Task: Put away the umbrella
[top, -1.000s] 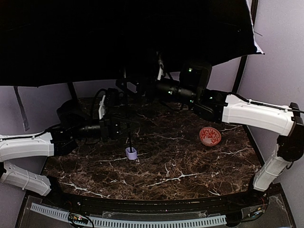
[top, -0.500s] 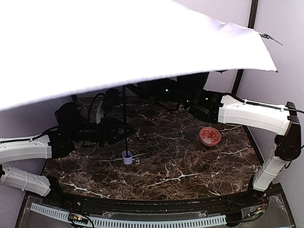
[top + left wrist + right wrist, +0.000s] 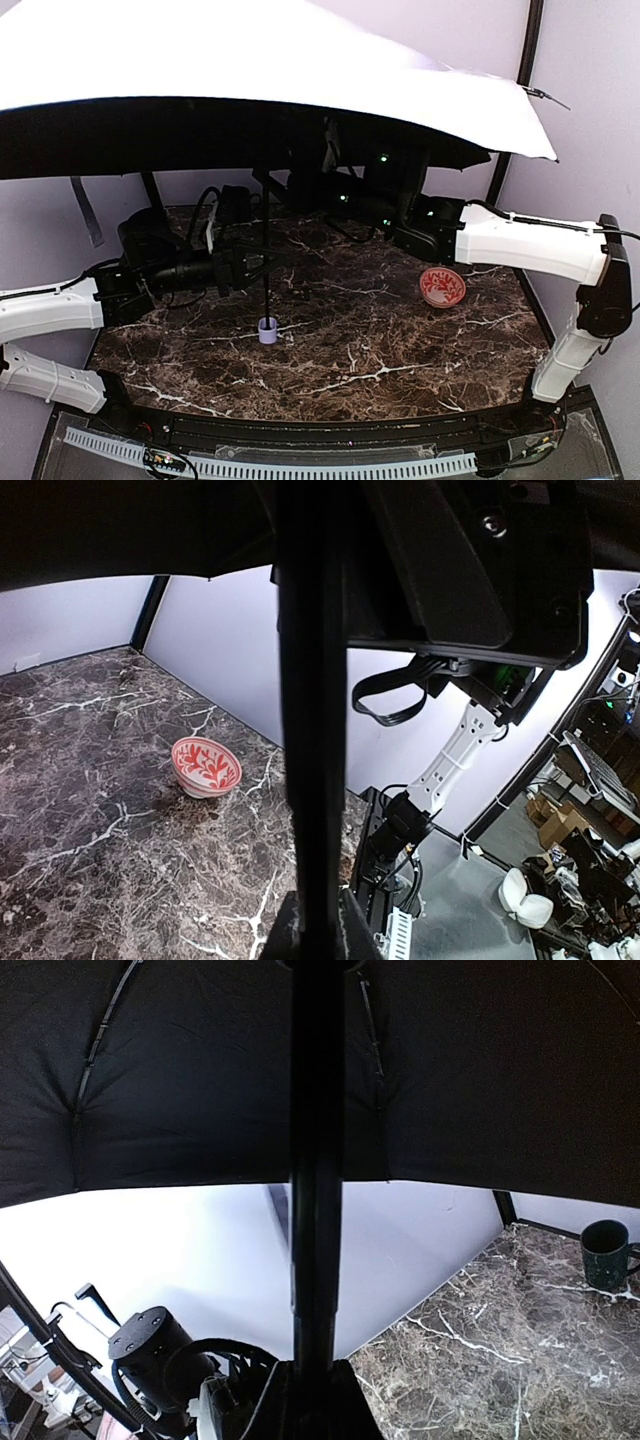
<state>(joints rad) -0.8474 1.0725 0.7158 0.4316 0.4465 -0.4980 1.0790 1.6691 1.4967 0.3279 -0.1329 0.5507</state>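
The umbrella stands open, and its pale canopy (image 3: pixel 250 60) with black lining (image 3: pixel 480 1080) fills the top of the overhead view. A thin black shaft (image 3: pixel 265 245) runs down from it to the small lavender handle (image 3: pixel 267 330), which hangs above the table. My left gripper (image 3: pixel 255 268) is shut on the lower shaft (image 3: pixel 312 730); its tips (image 3: pixel 320 925) close round it at the bottom of the left wrist view. Higher up under the canopy, my right gripper (image 3: pixel 300 187) is shut on the shaft (image 3: pixel 318 1160), with its jaws (image 3: pixel 312 1385) pressed against it.
A red-patterned bowl (image 3: pixel 442 286) sits on the dark marble table (image 3: pixel 380 350) at the right, and it also shows in the left wrist view (image 3: pixel 206 766). A dark mug (image 3: pixel 605 1252) stands on the table in the right wrist view. Purple walls enclose the back and sides.
My right gripper has shut on the upper shaft. The canopy has tipped back and forth and now shows white top and black underside. The handle has shifted slightly left.
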